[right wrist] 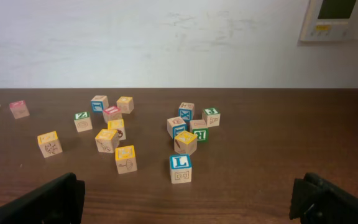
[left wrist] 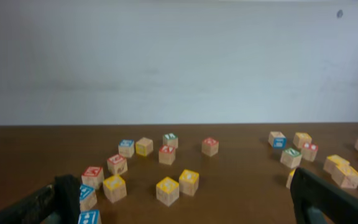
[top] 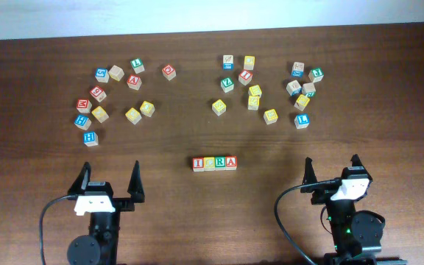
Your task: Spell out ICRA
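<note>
1. Both grippers stand wide apart with nothing between their fingers. The left gripper (top: pixel 111 168) is at the near left and the right gripper (top: pixel 332 160) at the near right, their black pointed fingers aimed at the far side.
2. Between the two, a little farther out, I see the finished row (top: pixel 214 163): four small pale-wood cubes touching side to side. From left to right they are the red I cube (top: pixel 198 163), yellow C cube (top: pixel 209 163), green R cube (top: pixel 220 163) and red A cube (top: pixel 231 162). Neither gripper touches the row.
3. The table (top: pixel 190 110) is dark brown with a fine wood grain and a dull sheen.
4. On the far left lies a loose scatter of cubes (top: pixel 133 81), and on the far right a second scatter (top: pixel 255 91). They are the same square pale wood, edged red, blue, yellow or green, and all lie well beyond the row.
5. From the right wrist view, a blue L cube (right wrist: pixel 180 168) sits nearest, its letter facing me.
6. A pale wall stands behind the table, with a beige panel (right wrist: pixel 337 18) at its far right. A black cable (top: pixel 46 217) loops beside the left arm.
</note>
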`<move>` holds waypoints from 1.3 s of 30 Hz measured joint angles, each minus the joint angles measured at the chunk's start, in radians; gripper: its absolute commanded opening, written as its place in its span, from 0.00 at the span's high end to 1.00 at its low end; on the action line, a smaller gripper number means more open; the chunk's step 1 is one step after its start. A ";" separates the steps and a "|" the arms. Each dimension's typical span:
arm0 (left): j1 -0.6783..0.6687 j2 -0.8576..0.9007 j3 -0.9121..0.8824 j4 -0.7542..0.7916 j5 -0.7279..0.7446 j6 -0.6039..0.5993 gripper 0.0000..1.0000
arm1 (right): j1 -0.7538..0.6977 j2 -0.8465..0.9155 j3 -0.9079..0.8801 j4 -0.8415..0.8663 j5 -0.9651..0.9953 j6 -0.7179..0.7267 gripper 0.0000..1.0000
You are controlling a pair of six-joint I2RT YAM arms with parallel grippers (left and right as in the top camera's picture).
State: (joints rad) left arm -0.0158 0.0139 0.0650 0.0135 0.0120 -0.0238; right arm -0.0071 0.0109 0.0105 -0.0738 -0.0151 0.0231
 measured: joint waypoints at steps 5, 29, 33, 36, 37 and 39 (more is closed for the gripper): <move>0.005 0.000 -0.053 0.016 -0.048 -0.003 0.01 | 0.000 0.000 0.000 0.000 0.000 0.000 0.02; 0.062 -0.002 -0.054 -0.089 -0.076 0.009 0.01 | 0.000 0.000 0.000 0.000 0.000 0.000 0.02; 0.062 -0.002 -0.054 -0.089 -0.076 0.009 0.01 | 0.000 0.000 0.000 0.000 0.000 0.000 0.02; 0.062 -0.002 -0.054 -0.089 -0.076 0.009 0.01 | 0.000 0.000 0.000 0.000 0.000 -0.001 0.02; 0.062 -0.002 -0.054 -0.089 -0.076 0.009 0.01 | 0.000 0.000 0.000 0.000 0.000 0.000 0.02; 0.062 -0.002 -0.054 -0.089 -0.076 0.009 0.01 | 0.000 0.000 0.000 0.000 0.000 0.000 0.02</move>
State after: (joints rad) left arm 0.0463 0.0120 0.0113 -0.0750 -0.0635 -0.0147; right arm -0.0071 0.0109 0.0105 -0.0738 -0.0151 0.0231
